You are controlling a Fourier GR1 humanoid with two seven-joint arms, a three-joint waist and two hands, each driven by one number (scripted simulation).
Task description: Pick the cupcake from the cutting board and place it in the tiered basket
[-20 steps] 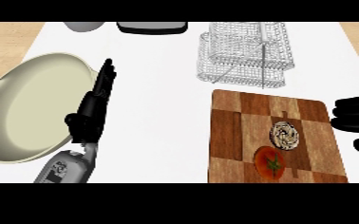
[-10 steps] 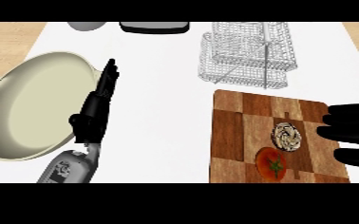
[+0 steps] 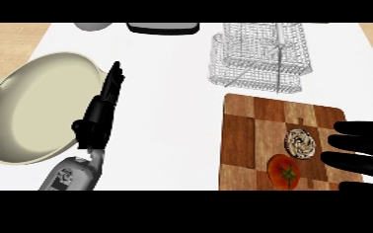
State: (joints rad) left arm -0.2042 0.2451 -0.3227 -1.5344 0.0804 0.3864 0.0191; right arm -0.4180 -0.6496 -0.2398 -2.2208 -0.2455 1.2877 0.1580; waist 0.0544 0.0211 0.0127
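Black right hand (image 3: 353, 153), fingers spread, beside swirl-topped round cupcake (image 3: 300, 143) (prob. light, soft): grip sides, not frosting.

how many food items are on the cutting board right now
2: the cupcake near the cutting board's right side, and a tomato just below it toward the near edge. The right hand may hide more.

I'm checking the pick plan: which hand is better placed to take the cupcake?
Right. The right hand is at the cutting board's edge beside the cupcake, fingers open; the left hand rests far off by the pan.
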